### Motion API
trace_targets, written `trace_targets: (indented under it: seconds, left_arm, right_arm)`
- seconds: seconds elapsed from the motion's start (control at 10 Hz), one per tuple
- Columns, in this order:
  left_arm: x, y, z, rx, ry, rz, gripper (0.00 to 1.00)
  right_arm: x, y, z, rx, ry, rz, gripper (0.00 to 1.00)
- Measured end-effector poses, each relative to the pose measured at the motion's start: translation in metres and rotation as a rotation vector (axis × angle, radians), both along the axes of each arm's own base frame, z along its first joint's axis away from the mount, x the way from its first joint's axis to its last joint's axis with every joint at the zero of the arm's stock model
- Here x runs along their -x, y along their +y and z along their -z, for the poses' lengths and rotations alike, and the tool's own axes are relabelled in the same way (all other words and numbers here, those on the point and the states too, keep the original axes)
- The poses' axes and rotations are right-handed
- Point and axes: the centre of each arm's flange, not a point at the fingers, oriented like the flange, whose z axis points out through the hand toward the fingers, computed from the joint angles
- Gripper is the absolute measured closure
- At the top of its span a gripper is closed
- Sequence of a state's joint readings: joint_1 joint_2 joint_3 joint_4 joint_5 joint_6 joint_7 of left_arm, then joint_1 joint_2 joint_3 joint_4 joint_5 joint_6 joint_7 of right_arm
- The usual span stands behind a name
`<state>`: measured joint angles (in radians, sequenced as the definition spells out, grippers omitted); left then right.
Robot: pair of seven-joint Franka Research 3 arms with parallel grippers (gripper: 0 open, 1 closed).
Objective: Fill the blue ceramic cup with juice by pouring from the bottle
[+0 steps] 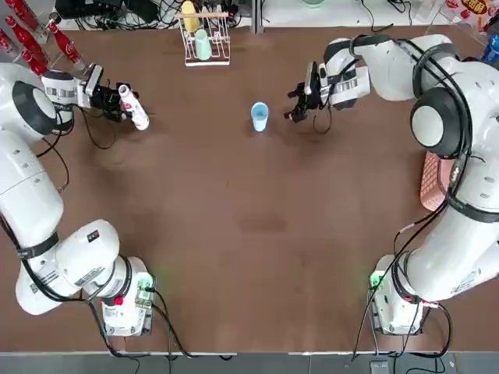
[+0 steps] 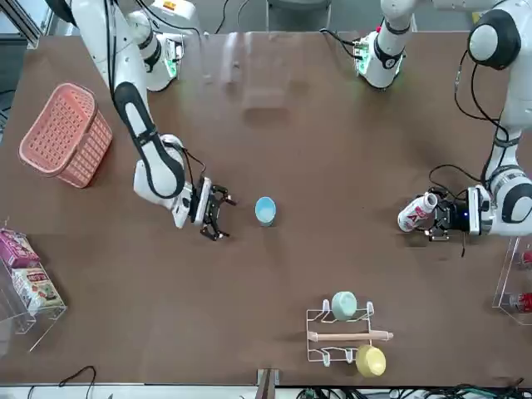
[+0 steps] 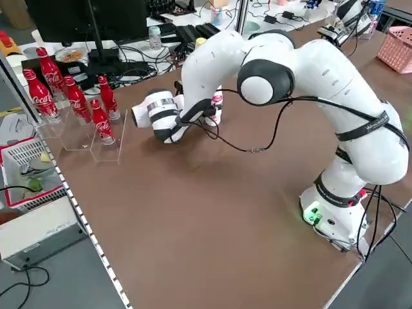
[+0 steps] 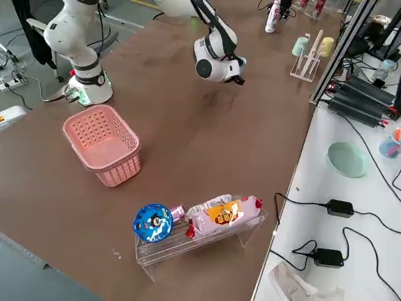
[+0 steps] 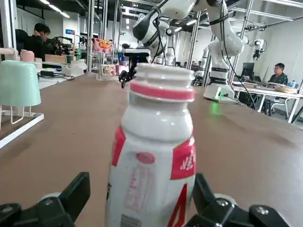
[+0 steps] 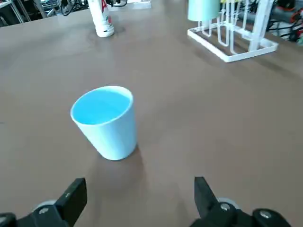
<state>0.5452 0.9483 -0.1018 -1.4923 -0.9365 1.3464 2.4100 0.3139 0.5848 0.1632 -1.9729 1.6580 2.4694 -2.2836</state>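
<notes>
A wide brown desk fills a lab cluttered with cables and racks, with a wire rack of cups at its far edge. The blue ceramic cup stands upright and empty near the middle. The right gripper hangs just beside it with its jaws spread wide and nothing in them. The bottle stands well apart at the robot's left. The left gripper has its fingers wide on either side of the bottle's lower body, not visibly clamped.

The bottle looks light, smooth and slightly squeezable, so a firm hold at mid-body, below the open neck, seems best. The cup is probably rigid, slick and breakable, and would be best steadied across its wall.
</notes>
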Motion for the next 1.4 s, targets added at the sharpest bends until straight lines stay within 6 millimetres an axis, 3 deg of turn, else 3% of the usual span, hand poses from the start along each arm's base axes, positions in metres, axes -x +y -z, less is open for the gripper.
trace_targets:
  seconds: [0.3, 0.4, 0.5, 0.7, 0.9, 1.2, 1.4]
  left_arm:
    - [0.005, -0.007, 0.006, 0.025, -0.038, 0.012, 0.09]
    - [0.007, -0.009, 0.009, 0.033, -0.052, 0.015, 0.15]
    - [0.007, -0.011, 0.01, 0.04, -0.058, 0.017, 0.33]
    - [0.007, -0.013, 0.012, 0.047, -0.059, 0.019, 0.4]
    - [0.007, -0.013, 0.011, 0.048, -0.059, 0.018, 0.4]
    - [0.004, -0.016, 0.008, 0.048, -0.066, 0.025, 0.48]
    - [-0.005, -0.029, -0.007, 0.037, -0.041, 0.044, 0.53]
  right_arm:
    - [0.019, 0.027, 0.015, 0.003, 0.012, -0.022, 0.0]
    - [0.019, 0.03, 0.017, -0.002, 0.0, -0.023, 0.0]
    - [0.017, 0.032, 0.018, -0.011, -0.013, -0.017, 0.0]
    - [0.012, 0.037, 0.021, -0.029, -0.034, -0.005, 0.0]
    - [0.012, 0.044, 0.026, -0.037, -0.036, -0.004, 0.0]
    - [0.012, 0.049, 0.036, -0.036, -0.03, -0.009, 0.0]
    - [0.008, 0.054, 0.04, -0.043, -0.032, -0.007, 0.0]
